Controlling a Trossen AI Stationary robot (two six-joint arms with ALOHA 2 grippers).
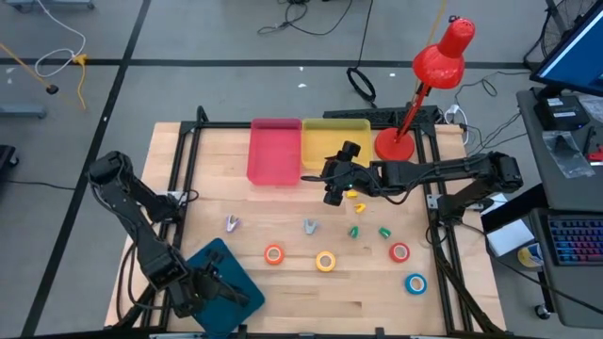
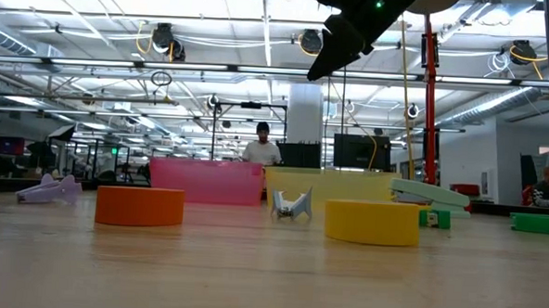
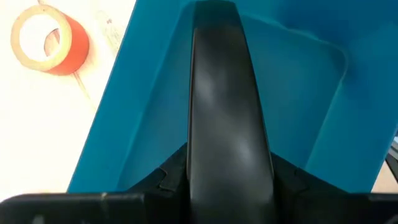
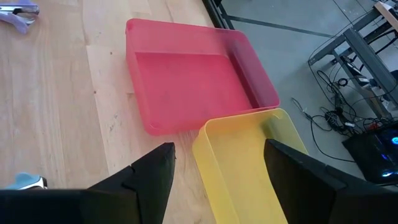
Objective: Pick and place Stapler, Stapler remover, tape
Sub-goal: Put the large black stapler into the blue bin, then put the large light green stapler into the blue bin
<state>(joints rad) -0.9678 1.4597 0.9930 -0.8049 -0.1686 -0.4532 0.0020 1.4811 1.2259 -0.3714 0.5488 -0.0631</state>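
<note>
A: Over the yellow tray point(image 1: 344, 141), your right gripper point(image 1: 336, 181) hangs with fingers spread, holding nothing.
B: Stapler?
A: Yellow stapler point(image 1: 354, 196) lies on the table just beside those fingers, toward the near edge; right arm is nearer.
B: Left?
A: Left gripper point(image 1: 203, 287) holds a black object over the blue tray point(image 1: 229, 280) at the near-left corner.

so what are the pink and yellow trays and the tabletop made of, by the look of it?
Pink tray: probably thin moulded plastic, slightly translucent, with rounded corners and a soft sheen.
Yellow tray: looks like the same plastic, with thin walls and a smooth semi-gloss finish.
Tabletop: pale wood, likely butcher-block style, with visible grain and plank seams and a matte finish.
</note>
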